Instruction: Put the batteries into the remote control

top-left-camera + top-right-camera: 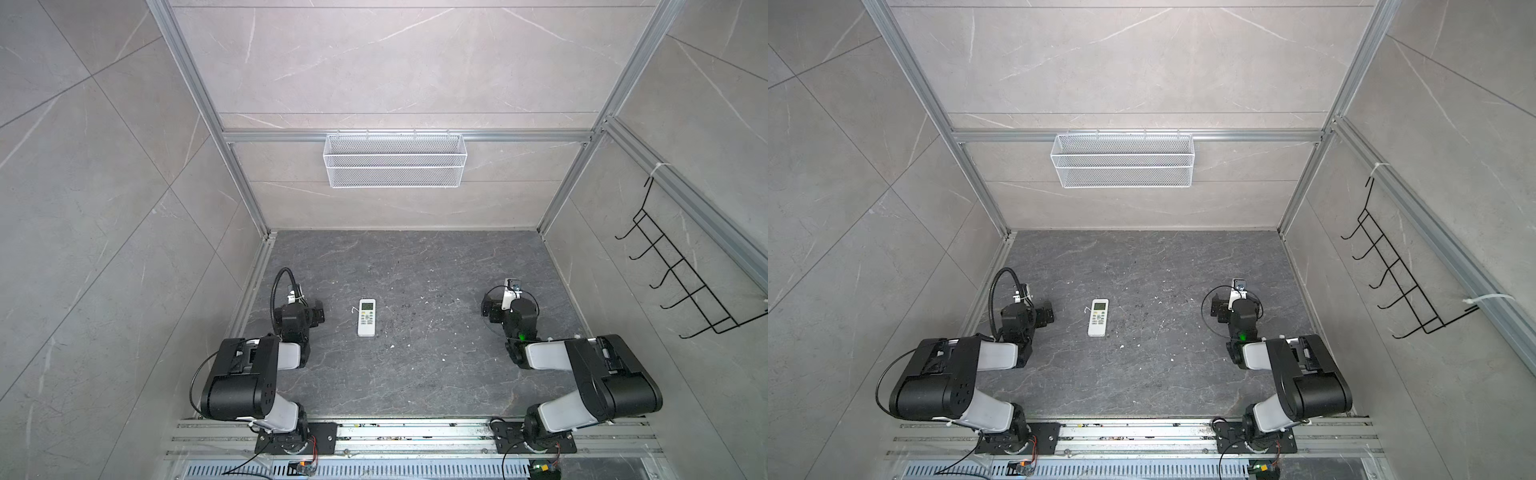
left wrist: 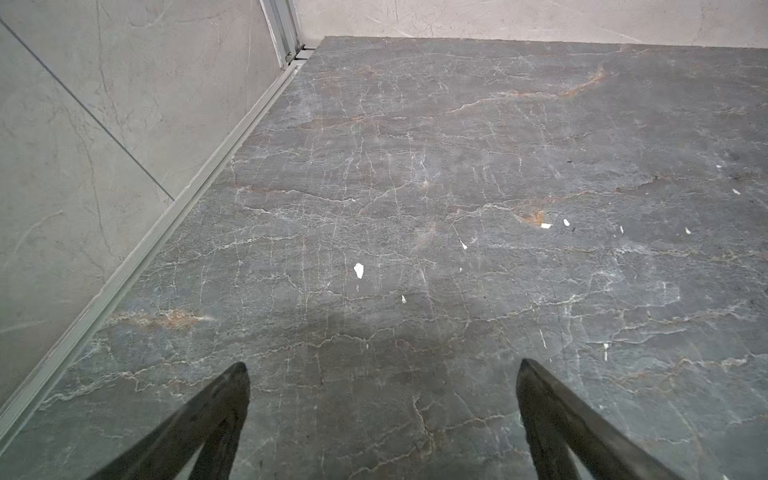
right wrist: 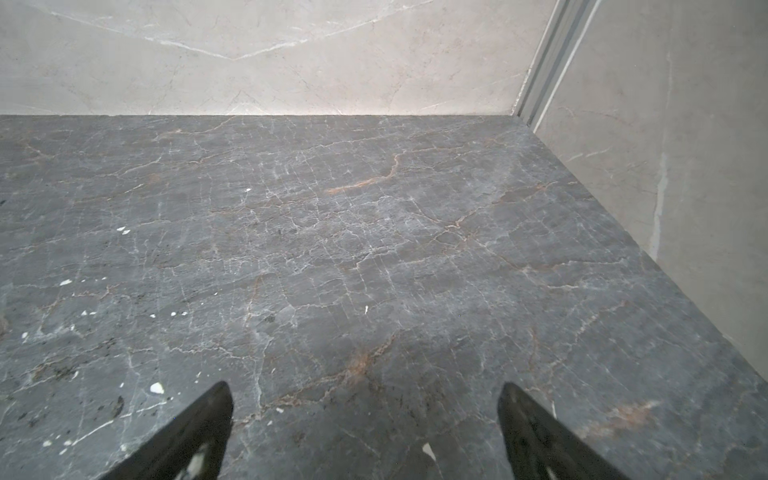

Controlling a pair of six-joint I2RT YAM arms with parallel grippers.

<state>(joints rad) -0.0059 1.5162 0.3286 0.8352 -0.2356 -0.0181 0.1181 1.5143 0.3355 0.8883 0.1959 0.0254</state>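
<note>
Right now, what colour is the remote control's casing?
The remote control is white, clearest in a top view.

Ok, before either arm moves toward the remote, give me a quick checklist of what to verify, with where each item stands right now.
1. Left gripper open, empty: ok.
2. Right gripper open, empty: ok.
3. Remote control flat on the table, apart from both grippers: ok.
4. Remote's back showing: not ok, buttons face up.
5. Batteries located: cannot tell, no view shows them clearly.
</note>
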